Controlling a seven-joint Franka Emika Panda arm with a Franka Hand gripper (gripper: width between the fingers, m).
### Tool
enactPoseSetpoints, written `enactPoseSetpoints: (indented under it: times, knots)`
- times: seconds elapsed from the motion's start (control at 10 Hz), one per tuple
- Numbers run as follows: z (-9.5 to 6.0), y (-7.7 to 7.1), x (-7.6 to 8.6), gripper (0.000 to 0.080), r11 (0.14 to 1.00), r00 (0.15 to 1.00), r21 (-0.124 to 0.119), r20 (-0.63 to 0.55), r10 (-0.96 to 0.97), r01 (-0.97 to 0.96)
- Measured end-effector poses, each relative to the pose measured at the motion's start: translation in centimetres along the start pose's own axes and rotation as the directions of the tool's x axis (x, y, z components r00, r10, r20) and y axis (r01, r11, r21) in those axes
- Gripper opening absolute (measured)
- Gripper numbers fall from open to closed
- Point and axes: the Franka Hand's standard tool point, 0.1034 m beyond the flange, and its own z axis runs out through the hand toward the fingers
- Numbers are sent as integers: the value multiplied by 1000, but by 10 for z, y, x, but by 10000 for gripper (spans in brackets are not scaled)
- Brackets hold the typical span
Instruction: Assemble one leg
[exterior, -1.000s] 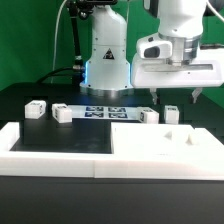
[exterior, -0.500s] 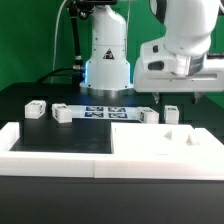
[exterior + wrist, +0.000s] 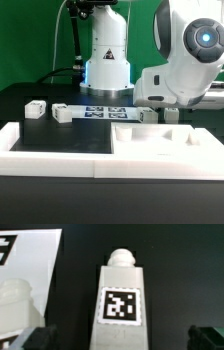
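My claw [image 3: 121,338] was released, its two dark fingers [image 3: 35,339] spread wide and touching nothing. Between them lay the leg [image 3: 121,291], a smooth white plastic block, long and square-edged. It had a rounded knob at its far end and a crisp black-and-white square tag on the upward face. It rested flat on the matte black table [image 3: 175,274], just beside a flat white piece [image 3: 40,263] (in the exterior view my own glossy wrist housing hid my fingers).

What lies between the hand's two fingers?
The leg lies between the fingers of the open hand, touching neither; the wrist view shows it.
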Motion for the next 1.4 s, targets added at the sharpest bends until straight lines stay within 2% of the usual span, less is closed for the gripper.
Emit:
enactPoseSetpoints:
  times: [0.3,0.9,1.1,1.2,1.3,1.4]
  knots:
    - [2,-3,-1,649,1000,1000,-4,0,-5,5]
    - [16,0,4,649,1000,1000,-4,-22,-4,4]
    - [16,0,4,389,1000,1000,-4,-23,-4,4]
    - [16,0,4,389,1000,1000,-4,-23,-4,4]
    - [16,0,4,289,1000,1000,-4,-22,-4,4]
    - [16,0,4,289,1000,1000,-4,-22,-4,4]
